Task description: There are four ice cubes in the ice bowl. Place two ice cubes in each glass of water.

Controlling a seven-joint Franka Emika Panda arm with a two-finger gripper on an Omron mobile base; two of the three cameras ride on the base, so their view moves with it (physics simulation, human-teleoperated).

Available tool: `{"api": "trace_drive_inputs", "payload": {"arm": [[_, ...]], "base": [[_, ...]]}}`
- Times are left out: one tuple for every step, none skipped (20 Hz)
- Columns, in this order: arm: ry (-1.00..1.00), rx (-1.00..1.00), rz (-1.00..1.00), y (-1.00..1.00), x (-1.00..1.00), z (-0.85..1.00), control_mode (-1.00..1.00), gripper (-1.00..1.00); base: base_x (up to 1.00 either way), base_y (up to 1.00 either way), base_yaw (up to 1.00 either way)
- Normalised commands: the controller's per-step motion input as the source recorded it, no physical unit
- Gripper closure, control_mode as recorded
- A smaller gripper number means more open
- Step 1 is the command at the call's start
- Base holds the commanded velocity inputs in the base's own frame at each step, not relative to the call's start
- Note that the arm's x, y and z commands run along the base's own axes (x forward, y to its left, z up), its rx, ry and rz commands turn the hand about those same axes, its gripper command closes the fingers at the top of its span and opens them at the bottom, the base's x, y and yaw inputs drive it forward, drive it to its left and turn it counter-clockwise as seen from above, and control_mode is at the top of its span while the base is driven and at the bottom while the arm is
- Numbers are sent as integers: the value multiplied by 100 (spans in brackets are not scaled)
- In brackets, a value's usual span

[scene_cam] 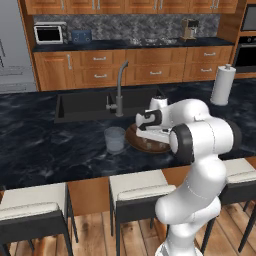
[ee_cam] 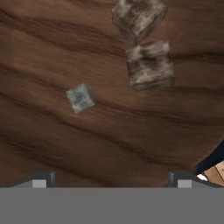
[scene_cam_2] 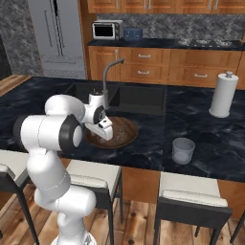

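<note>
Grainy brown wood bowl [ee_cam: 65,144] cradles glassy cubes [ee_cam: 148,65]

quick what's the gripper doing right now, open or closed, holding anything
Gripper: open, holding nothing, poised over the ice bowl with ice cubes lying loose below it.

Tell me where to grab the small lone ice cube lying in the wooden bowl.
Take the lone ice cube across two opposite flat sides, coming straight down from above. It lies flat on the bowl floor, apart from the two touching cubes, so open jaws should fit around it. It sits turned, so rotate the gripper to match.
</note>
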Motion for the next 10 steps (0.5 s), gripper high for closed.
{"api": "trace_drive_inputs", "payload": {"arm": [[0, 0, 0, 8, 21, -11, -100, -100], [0, 0, 0, 0, 20, -10, -100, -100], [0, 0, 0, 0, 11, -9, -100, -100], [0, 0, 0, 0, 3, -7, -100, -100], [0, 0, 0, 0, 0, -6, -100, -100], [0, 0, 0, 0, 0, -9, -100, -100], [0, 0, 0, 0, 0, -11, -100, -100], [0, 0, -1, 0, 0, -15, -100, -100], [0, 0, -1, 0, 0, -16, -100, -100], [0, 0, -1, 0, 0, -15, -100, -100]], "base": [[0, 0, 0], [0, 0, 0], [0, 0, 0], [0, 0, 0], [0, 0, 0], [0, 0, 0], [0, 0, 0], [0, 0, 0], [0, 0, 0], [0, 0, 0]]}}
